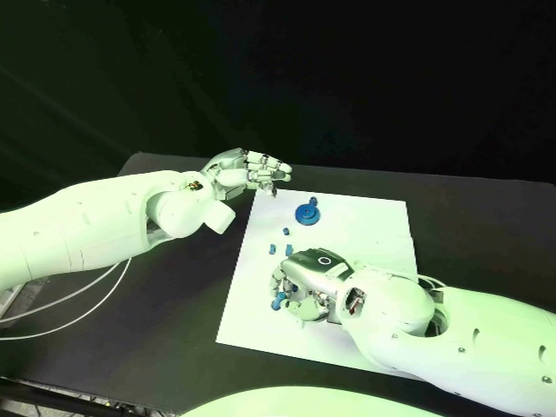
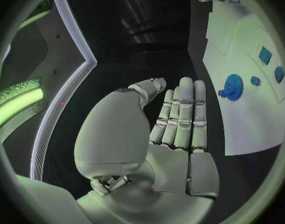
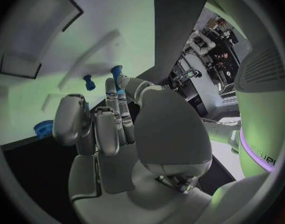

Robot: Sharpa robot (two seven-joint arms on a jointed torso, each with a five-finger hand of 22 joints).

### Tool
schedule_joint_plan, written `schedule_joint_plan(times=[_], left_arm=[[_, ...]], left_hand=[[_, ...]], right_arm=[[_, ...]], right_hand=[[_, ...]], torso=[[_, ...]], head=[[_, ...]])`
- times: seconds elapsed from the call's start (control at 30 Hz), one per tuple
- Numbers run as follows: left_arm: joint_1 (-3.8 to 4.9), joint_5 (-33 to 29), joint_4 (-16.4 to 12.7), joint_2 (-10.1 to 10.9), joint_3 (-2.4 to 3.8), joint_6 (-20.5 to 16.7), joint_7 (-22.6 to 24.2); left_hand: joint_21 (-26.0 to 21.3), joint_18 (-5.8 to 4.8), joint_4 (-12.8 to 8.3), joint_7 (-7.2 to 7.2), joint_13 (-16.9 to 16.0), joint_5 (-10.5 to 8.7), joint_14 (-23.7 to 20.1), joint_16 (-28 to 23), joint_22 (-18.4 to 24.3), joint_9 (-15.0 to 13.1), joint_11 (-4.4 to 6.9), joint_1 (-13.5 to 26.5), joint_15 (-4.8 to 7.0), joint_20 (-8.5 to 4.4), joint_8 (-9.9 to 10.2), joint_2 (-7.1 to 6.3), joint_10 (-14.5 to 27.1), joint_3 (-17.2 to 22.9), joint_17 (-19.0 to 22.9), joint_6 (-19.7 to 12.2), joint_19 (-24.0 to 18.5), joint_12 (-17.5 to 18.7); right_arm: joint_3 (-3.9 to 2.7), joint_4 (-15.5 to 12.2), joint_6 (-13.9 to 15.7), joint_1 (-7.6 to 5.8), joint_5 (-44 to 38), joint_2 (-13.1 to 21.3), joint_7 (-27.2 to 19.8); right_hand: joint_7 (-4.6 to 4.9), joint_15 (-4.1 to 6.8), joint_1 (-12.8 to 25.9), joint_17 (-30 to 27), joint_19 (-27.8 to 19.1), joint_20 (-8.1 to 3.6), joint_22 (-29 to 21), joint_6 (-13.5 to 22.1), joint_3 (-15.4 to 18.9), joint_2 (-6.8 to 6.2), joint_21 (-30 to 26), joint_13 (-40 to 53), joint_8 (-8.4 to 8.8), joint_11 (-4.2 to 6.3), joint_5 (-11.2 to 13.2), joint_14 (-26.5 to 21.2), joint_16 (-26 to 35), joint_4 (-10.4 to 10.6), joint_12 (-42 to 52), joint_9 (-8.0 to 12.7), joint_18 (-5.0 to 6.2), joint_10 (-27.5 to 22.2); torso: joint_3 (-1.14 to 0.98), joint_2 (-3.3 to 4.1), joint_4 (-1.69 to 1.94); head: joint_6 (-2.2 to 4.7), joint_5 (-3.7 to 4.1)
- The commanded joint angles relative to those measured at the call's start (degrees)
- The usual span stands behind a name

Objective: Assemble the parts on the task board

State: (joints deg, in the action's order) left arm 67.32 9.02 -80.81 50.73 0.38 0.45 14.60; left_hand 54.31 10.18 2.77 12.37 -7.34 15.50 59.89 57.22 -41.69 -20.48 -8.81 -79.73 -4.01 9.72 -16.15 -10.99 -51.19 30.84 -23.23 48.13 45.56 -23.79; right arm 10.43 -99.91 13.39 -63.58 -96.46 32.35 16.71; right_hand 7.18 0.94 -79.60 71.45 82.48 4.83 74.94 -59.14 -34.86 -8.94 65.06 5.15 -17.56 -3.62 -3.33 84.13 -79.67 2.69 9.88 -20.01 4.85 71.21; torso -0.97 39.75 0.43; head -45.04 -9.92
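Dark room, black matte table [image 1: 165,295] in front of the robot, green-tinted light over everything. No readable writing or brand on the board or parts; only a fragment of dark lettering on the arm shell at the rim of the right wrist view, too cut off to read.

White rectangular task board [image 1: 366,226] lies mid-table, long side running away from the robot.

Left hand [image 1: 247,171] hovers over the table just off the board's far left corner. In the left wrist view the left hand's fingers [image 2: 182,114] lie straight and side by side, thumb apart, palm bare: open, holding nothing.

Right hand [image 1: 306,282] is down over the board's near left part, fingers curled toward the surface. A small blue part [image 1: 278,304] sits at its fingertips, and the right wrist view shows a blue peg [image 3: 116,73] right at the fingertips, but can't tell whether it's pinched or just touched.

Round blue gear-like part [image 1: 307,213] rests on the far half of the board, between the two hands, nearer the left one, touching neither. A few tiny blue pieces [image 1: 287,232] lie on the board between the gear and the right hand, apart from both.
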Motion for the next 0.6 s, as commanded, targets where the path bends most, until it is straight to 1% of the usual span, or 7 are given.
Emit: schedule_joint_plan(times=[0.03,0.17,0.3,0.37,0.47,0.53,0.6], left_arm=[[0.02,0.2,-0.1,-0.1,0.04,1.0,0.2],[0.02,0.2,-0.1,-0.1,0.04,0.9,0.1],[0.02,0.2,-0.1,-0.1,0.04,1.1,0.1],[0.02,0.2,-0.1,-0.2,0.04,1.3,0.1],[0.02,0.2,-0.2,-0.4,0.04,1.5,0.1],[0.02,0.2,-0.2,-0.4,0.04,1.7,0.1],[0.02,0.2,-0.2,-0.5,0.04,1.8,0.1]], left_hand=[[-0.2,0.37,-0.1,0.07,0.1,-0.32,-0.3,0.1,0.1,-0.1,0.11,-0.2,-0.12,0.06,-0.4,0.29,0.4,-0.2,-0.1,-0.2,0.1,-0.2],[-0.3,0.36,0.0,0.08,0.1,-0.31,-0.4,0.1,0.2,-0.1,0.1,-0.2,-0.14,0.06,-0.5,0.37,0.4,-0.4,-0.1,-0.3,0.2,-0.3],[-0.3,0.36,0.0,0.08,0.1,-0.31,-0.4,0.1,0.2,-0.1,0.1,-0.2,-0.14,0.06,-0.5,0.37,0.4,-0.4,-0.1,-0.3,0.2,-0.3],[-0.3,0.36,0.0,0.07,0.1,-0.31,-0.4,0.1,0.2,-0.1,0.11,-0.2,-0.14,0.06,-0.5,0.37,0.4,-0.4,-0.1,-0.3,0.2,-0.4],[-0.3,0.36,0.0,0.07,0.1,-0.31,-0.4,0.1,0.2,-0.1,0.11,-0.2,-0.14,0.06,-0.5,0.37,0.4,-0.4,-0.1,-0.3,0.2,-0.4],[-0.3,0.36,0.0,0.07,0.1,-0.31,-0.4,0.1,0.2,-0.1,0.11,-0.2,-0.14,0.06,-0.5,0.37,0.4,-0.4,-0.1,-0.3,0.2,-0.4],[-0.3,0.36,0.0,0.07,0.1,-0.31,-0.4,0.1,0.2,-0.1,0.11,-0.2,-0.14,0.06,-0.5,0.37,0.4,-0.4,-0.1,-0.3,0.2,-0.4]], right_arm=[[0.3,0.5,-1.6,0.13,-1.0,-0.3,0.1],[0.5,0.8,-1.0,0.15,-0.8,-0.7,-0.3],[0.6,0.9,-0.1,0.16,-0.5,-0.9,-0.5],[0.63,1.0,0.8,0.16,-0.3,-0.9,-0.6],[0.65,1.0,2.1,0.17,0.0,-0.8,-0.7],[0.66,1.0,2.9,0.17,0.2,-0.7,-0.9],[0.67,1.0,3.7,0.17,0.3,-0.5,-1.1]], right_hand=[[0.25,-0.08,1.3,-0.1,-0.4,0.12,9.2,0.5,-0.1,-0.05,-0.4,0.1,-0.73,0.07,-0.2,2.1,0.2,-0.3,-0.8,-3.1,-0.5,-0.5],[0.84,-0.54,2.7,-0.2,-0.6,0.46,9.1,2.0,-0.2,-1.1,-0.9,0.0,0.41,-0.54,-0.2,2.1,0.2,0.0,-1.9,-2.7,-0.44,-1.5],[1.2,-0.99,4.0,-0.3,-0.8,0.82,9.0,2.9,0.0,-2.22,-1.3,-0.2,1.27,-1.06,-0.4,2.0,0.2,0.4,-3.1,-2.4,-0.4,-2.9],[1.39,-1.25,4.8,-0.4,-1.0,1.06,8.9,4.1,0.2,-2.98,-1.9,-0.3,2.19,-1.37,-0.4,2.0,0.2,0.8,-3.7,-2.1,-0.32,-3.7],[1.61,-1.68,5.0,-1.1,-2.0,1.41,8.1,5.0,0.3,-3.72,-5.0,-0.7,3.01,-1.88,-0.3,1.7,0.6,0.8,-4.8,-1.8,0.19,-5.9],[1.73,-1.88,5.2,-1.3,-2.6,1.6,7.7,5.1,0.5,-3.99,-6.7,-0.9,3.29,-2.11,-0.2,1.7,0.7,0.9,-5.0,-1.7,0.45,-7.0],[1.84,-2.1,5.2,-2.7,-3.5,1.86,7.1,5.6,1.0,-4.26,-9.3,-1.0,3.79,-2.33,-0.1,1.2,1.5,0.9,-5.2,-1.6,0.87,-8.7]], torso=[[-0.01,-0.01,-0.01],[-0.04,-0.02,0.0],[-0.01,-0.03,-0.02],[-0.02,-0.01,0.0],[-0.03,-0.02,0.03],[-0.01,-0.04,-0.04],[-0.02,-0.04,-0.11]], head=[[0.08,-0.05],[0.03,-0.12],[-0.03,-0.14],[-0.29,-0.03],[-0.39,-0.04],[-0.46,-0.15],[-0.48,-0.2]])
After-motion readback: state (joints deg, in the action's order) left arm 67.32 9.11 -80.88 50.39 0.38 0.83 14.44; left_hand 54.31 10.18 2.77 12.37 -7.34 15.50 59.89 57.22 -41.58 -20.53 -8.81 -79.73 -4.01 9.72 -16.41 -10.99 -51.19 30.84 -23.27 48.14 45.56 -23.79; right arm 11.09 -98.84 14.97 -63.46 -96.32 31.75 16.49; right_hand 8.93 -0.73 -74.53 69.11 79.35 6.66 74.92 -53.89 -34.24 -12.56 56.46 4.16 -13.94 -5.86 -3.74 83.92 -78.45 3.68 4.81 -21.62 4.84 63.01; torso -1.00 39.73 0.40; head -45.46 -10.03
